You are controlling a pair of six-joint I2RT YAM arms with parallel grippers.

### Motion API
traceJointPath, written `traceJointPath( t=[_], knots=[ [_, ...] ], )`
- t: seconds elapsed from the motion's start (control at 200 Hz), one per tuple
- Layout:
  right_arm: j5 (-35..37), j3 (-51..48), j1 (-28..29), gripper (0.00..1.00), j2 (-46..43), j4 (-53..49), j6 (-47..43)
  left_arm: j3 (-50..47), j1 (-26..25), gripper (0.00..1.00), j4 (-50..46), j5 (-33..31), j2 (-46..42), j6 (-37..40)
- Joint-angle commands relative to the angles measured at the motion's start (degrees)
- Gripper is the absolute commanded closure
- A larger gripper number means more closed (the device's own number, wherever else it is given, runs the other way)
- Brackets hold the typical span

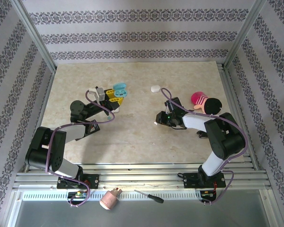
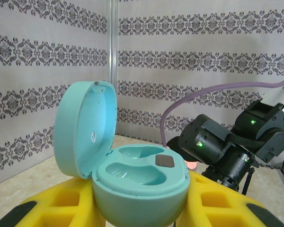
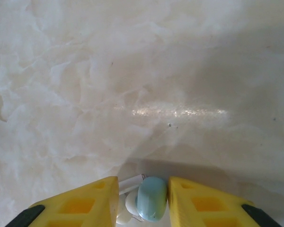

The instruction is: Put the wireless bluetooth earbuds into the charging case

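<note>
The left gripper point(image 1: 113, 97), left of the table's point(image 1: 132, 137) middle and toward the far edge, clamps its yellow fingers point(image 2: 217, 198) on the teal charging case point(image 2: 142, 179). The case's lid stands up and both wells are bare; a tiny mark inside the lid is too small to read. Near the table's centre the right gripper point(image 3: 143, 189) is low over the marbled top, its fingers part open around a pale blue-green earbud point(image 3: 151, 205) with white pieces point(image 3: 128, 202) beside it. A white case point(image 1: 155, 88) lies toward the far edge, and a pink plush toy point(image 1: 202, 100) sits nearer the right edge
</note>
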Motion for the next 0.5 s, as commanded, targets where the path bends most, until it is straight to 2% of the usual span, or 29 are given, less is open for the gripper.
traceJointPath(
  t=[0.0, 0.495],
  knots=[
    [-1.9, 0.8, 0.2, 0.67, -0.6, 0.9, 0.2, 1.5, -0.8, 0.76, 2.8, 0.6, 0.4, 0.6],
    [-4.4, -0.4, -0.5, 0.7, 0.7, 3.9, 2.0, 1.5, -0.9, 0.76, 2.9, 0.5, 0.6, 0.7]
  ],
)
